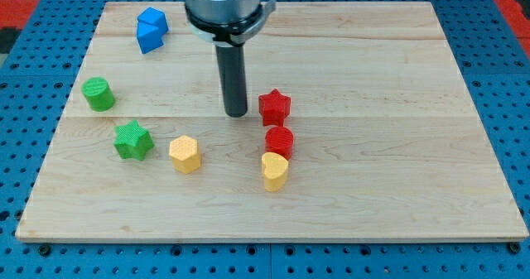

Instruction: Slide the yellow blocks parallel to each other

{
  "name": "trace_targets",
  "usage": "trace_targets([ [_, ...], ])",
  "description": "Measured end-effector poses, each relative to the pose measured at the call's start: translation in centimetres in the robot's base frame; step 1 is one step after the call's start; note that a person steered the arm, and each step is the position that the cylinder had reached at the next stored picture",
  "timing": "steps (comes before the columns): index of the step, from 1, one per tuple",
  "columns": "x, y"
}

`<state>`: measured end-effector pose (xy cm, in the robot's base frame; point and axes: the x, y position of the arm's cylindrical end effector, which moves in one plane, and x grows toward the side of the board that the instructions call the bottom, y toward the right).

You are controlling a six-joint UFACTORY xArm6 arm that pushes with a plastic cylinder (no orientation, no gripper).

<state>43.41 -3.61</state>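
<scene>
We see two yellow blocks low on the wooden board (397, 171), both toward six o'clock from its middle. The yellow hexagonal block (185, 155) sits at about seven o'clock from the board's centre; its flat top faces up and one corner of the hexagon points toward the view's bottom, so it has no clear long axis. The yellow heart-shaped block (275, 170) lies at three o'clock from the hexagon, well apart from it and slightly lower in the view. Its pointed end aims at roughly six o'clock and its lobes at twelve, so its long axis runs nearly top to bottom.

Touching the heart at its twelve o'clock is a red cylinder (279, 141), and just beyond that, again at twelve o'clock, stands a red star block (274, 107). The three form a short column.

Our tip (236, 113) rests on the board just beside the red star, at its nine o'clock, with a small gap between them. It is at about eleven o'clock from the heart and one o'clock from the hexagon, apart from both. We carry a plain rod with no jaws, so nothing is clamped.

At nine o'clock from the hexagon is a green star block (132, 140); a green cylinder (98, 93) stands at eleven o'clock from that star. Two blue blocks (151, 29), a cube and a triangular one, lie close together near the board's top left.
</scene>
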Motion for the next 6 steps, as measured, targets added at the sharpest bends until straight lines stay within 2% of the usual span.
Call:
trace_targets([
  [2,0.0,4.7],
  [3,0.0,0.6],
  [6,2.6,-4.0],
])
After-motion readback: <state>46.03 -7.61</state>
